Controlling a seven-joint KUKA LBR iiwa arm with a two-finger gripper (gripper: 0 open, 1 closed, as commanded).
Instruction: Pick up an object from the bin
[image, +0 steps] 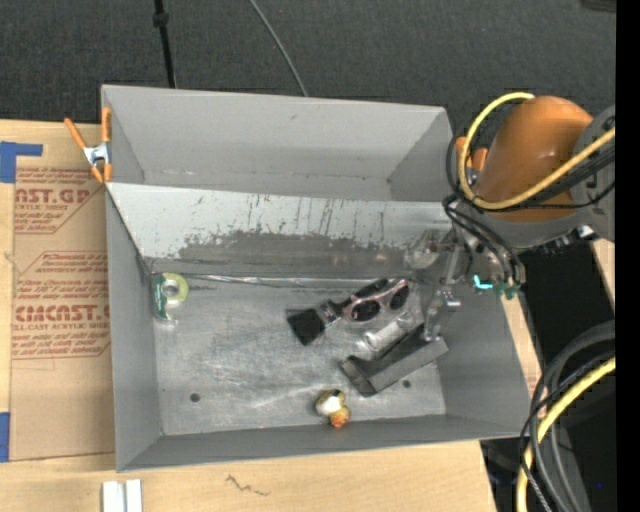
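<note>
My gripper (438, 322) reaches down at the right side of the bin, its thin fingers hanging over the right end of a flat black bar-shaped tool (392, 366) that lies slanted on the floor. Just left of the fingers lies a shiny silver piece (385, 335), and above that a pair of pink-framed sunglasses (375, 300). Nothing shows between the fingers.
A small black block (304, 325) lies left of the sunglasses. A small white and orange thing (332, 407) rests near the front wall. A pale green tape roll (169, 293) sits against the left wall. The arm with its orange cover and cables stands at the right.
</note>
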